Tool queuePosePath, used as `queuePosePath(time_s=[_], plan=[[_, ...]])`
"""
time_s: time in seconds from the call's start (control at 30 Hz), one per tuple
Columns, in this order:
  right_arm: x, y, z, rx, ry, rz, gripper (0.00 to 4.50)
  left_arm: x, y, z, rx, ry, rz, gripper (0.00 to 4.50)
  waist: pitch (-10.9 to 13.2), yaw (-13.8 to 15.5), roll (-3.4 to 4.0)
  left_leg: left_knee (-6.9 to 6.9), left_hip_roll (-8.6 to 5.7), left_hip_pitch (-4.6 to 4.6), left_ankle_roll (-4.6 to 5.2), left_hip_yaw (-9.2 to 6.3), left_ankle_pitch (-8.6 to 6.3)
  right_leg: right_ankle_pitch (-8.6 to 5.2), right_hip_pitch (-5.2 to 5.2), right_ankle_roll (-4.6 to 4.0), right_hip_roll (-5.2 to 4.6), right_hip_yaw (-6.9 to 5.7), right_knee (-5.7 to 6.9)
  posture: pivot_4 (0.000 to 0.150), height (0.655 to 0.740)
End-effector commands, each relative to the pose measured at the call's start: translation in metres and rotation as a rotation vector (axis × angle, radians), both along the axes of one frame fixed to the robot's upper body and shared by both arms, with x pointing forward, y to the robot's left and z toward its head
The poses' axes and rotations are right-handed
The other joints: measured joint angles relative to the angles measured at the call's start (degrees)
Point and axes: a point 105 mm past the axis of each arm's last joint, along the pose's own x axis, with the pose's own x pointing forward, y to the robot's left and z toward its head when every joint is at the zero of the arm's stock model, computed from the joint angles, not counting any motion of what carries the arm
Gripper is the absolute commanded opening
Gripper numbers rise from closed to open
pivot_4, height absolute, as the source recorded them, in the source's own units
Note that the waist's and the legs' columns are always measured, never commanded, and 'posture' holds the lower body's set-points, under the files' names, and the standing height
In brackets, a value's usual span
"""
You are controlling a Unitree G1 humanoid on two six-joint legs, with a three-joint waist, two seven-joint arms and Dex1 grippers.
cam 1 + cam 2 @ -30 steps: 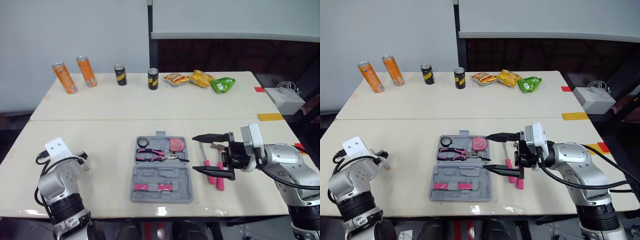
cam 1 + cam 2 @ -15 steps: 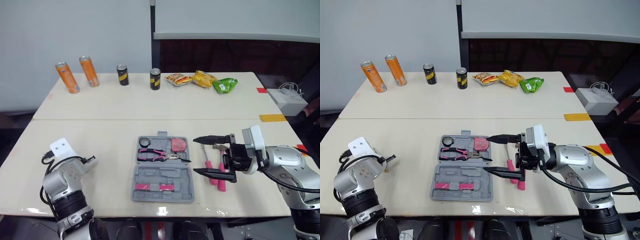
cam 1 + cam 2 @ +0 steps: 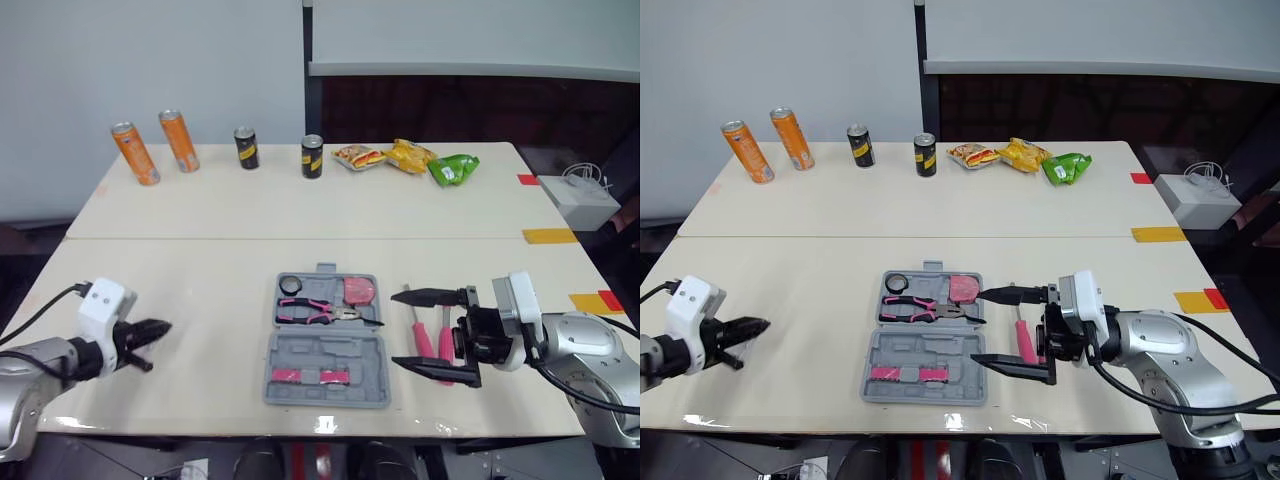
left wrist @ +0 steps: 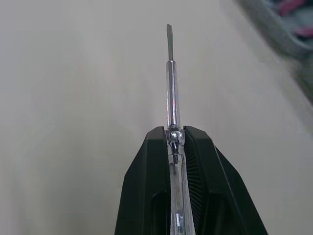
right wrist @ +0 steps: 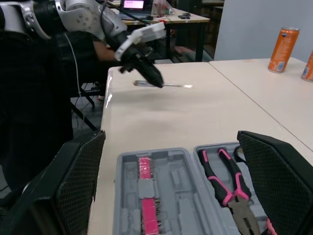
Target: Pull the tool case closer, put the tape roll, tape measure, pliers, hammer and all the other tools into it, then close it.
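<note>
We could not see most of the handle of the screwdriver (image 4: 169, 83), buried between the fingers of the left gripper (image 4: 173, 131), and the tool case (image 4: 274, 28) was a blur. Near the front edge of the table (image 3: 200, 290), the right gripper (image 3: 402, 328) hid part of the pink-handled tools (image 3: 420, 338).

The table (image 3: 215, 320) is bare between the left gripper (image 4: 174, 131), which pinches a screwdriver (image 4: 170, 83), and the open tool case (image 3: 345, 352), so there is lots of room on that side. On the other side, the right gripper (image 3: 402, 328) hangs with its fingers spread wide just beside the case, over two pink tools (image 3: 420, 338). The cans (image 3: 180, 142) and snack bags (image 3: 405, 157) stand far back, well out of the way.
</note>
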Motion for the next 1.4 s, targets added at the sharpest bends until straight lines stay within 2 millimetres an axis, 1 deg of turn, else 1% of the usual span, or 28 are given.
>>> queuePosePath(time_s=[0.03,0.1,0.2,0.33,0.5,0.7,0.77,0.87,0.97,1.07,1.17,1.4], plan=[[-0.01,0.002,0.01,-0.003,-0.05,0.002,4.5,-0.018,-0.008,-0.002,0.088,0.036,-0.349,0.01,0.08,0.04,0.14,-0.12,-0.11,0.17,-0.01,0.07,0.0,-0.02,0.07,0.06,-0.1,0.08,-0.02,0.15,0.74],[-0.014,0.003,0.008,-0.017,-0.047,0.005,4.5,-0.018,-0.007,-0.006,0.121,0.052,-0.449,0.01,0.11,0.02,0.21,-0.28,-0.2,0.3,-0.03,0.22,0.0,-0.03,0.07,0.12,-0.15,0.22,-0.01,0.15,0.74],[-0.021,0.004,0.007,-0.035,-0.048,0.02,4.5,-0.006,-0.002,-0.022,0.222,0.038,-0.538,0.01,0.13,-0.11,0.23,-0.41,-0.22,0.36,-0.12,0.29,0.06,-0.04,0.02,0.16,-0.15,0.28,0.06,0.15,0.74],[-0.026,0.009,0.007,-0.044,-0.055,0.038,4.5,0.007,-0.008,-0.034,0.225,0.031,-0.602,0.01,0.12,-0.74,0.23,-0.45,-0.18,0.42,-0.18,0.35,0.11,-0.05,-0.04,0.18,-0.13,0.33,0.26,0.15,0.74],[-0.027,0.01,0.005,-0.057,-0.057,0.041,4.5,0.01,-0.016,-0.053,0.266,0.053,-0.694,0.01,0.1,-1.35,0.21,-0.44,-0.17,0.45,-0.21,0.37,0.13,-0.05,-0.04,0.17,-0.13,0.36,0.37,0.15,0.74],[-0.028,0.008,0.004,-0.064,-0.059,0.034,4.5,0.011,-0.023,-0.072,0.263,0.053,-0.711,0.01,0.1,-1.29,0.21,-0.42,-0.19,0.6,-0.28,0.4,0.16,-0.05,0.03,0.15,-0.14,0.41,0.52,0.15,0.74],[-0.029,0.008,0.004,-0.065,-0.059,0.031,4.5,0.013,-0.023,-0.074,0.229,0.043,-0.681,1.04,0.03,-1.19,0.32,-0.42,-0.2,0.71,-0.31,0.42,0.17,-0.05,0.11,0.15,-0.14,0.44,0.56,0.15,0.74],[-0.03,0.008,0.005,-0.066,-0.058,0.03,4.5,0.014,-0.019,-0.07,0.207,0.026,-0.655,2.03,-0.07,-0.64,0.49,-0.42,-0.26,0.78,-0.36,0.47,0.17,-0.05,0.16,0.14,-0.2,0.51,0.66,0.15,0.74],[-0.031,0.008,0.004,-0.065,-0.058,0.027,4.5,0.01,-0.006,-0.052,0.122,0.01,-0.583,2.96,-0.09,-0.34,0.39,-0.42,-0.25,0.82,-0.51,0.47,0.21,-0.02,0.14,0.1,-0.19,0.54,0.79,0.15,0.74],[-0.031,0.008,0.003,-0.061,-0.059,0.022,4.5,0.006,0.004,-0.044,0.085,0.019,-0.532,2.96,-0.13,-0.36,0.28,-0.42,-0.24,0.83,-0.56,0.48,0.23,-0.02,0.08,0.09,-0.17,0.54,0.84,0.15,0.74],[-0.03,0.009,0.002,-0.053,-0.061,0.011,4.5,0.003,0.012,-0.042,0.077,0.036,-0.459,2.96,-0.14,-0.33,0.26,-0.42,-0.25,0.83,-0.57,0.5,0.23,-0.01,0.05,0.09,-0.18,0.57,0.82,0.15,0.74],[-0.029,0.01,0.0,-0.046,-0.063,-0.002,4.5,0.004,0.003,-0.053,0.056,0.022,-0.369,2.96,-0.15,-0.23,0.24,-0.42,-0.26,0.79,-0.57,0.5,0.22,-0.02,0.04,0.1,-0.18,0.58,0.76,0.15,0.74]])
